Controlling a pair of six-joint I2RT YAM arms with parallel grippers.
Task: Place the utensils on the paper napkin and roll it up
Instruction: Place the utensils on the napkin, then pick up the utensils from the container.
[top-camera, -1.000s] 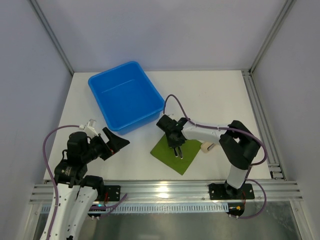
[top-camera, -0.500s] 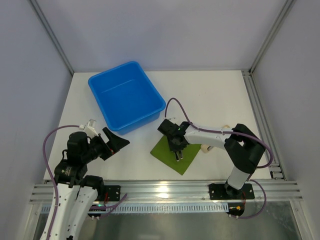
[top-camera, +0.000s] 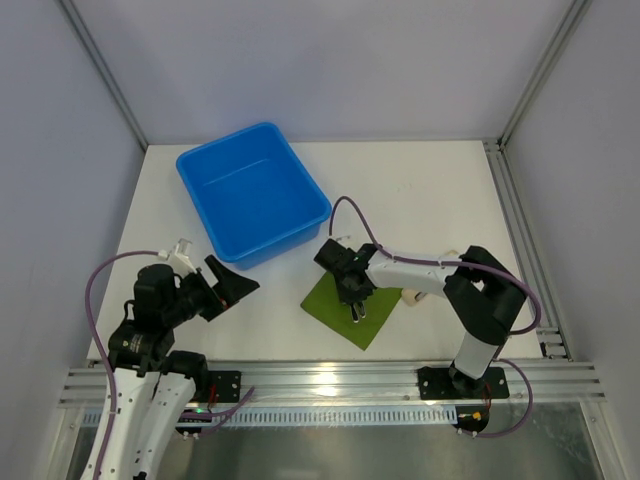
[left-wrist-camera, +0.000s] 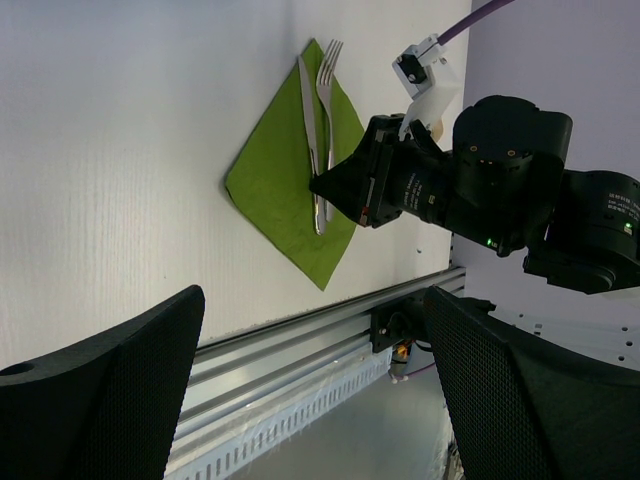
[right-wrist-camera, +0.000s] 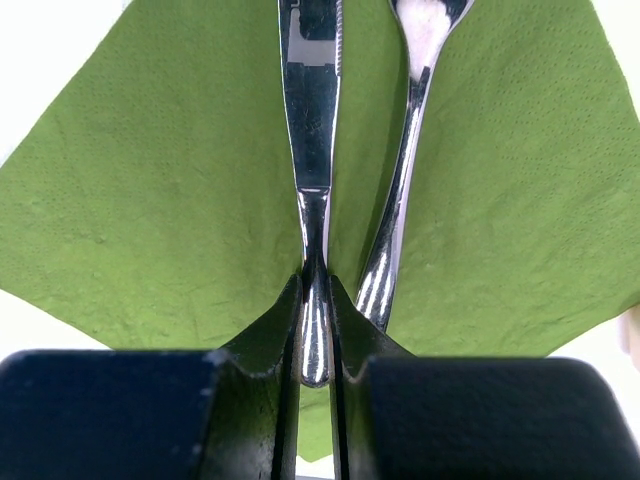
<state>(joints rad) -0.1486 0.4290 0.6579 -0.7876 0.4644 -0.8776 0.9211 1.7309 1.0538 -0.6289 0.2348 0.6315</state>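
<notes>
Utensils, a knife (right-wrist-camera: 311, 120) and a fork (right-wrist-camera: 405, 150), are lying side by side along the green paper napkin's (right-wrist-camera: 150, 200) diagonal, apparently for rolling. Right jaws are clenching the knife handle, seemingly aligning it; left jaws are hanging released above the counter (top-camera: 420, 190).

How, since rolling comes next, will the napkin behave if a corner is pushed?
Probably floppy and light: the napkin looks thin and softly dimpled, so a push would likely wrinkle it rather than slide it. The knife and fork lying on it may pin its middle. Its free corners should lift easily.
</notes>
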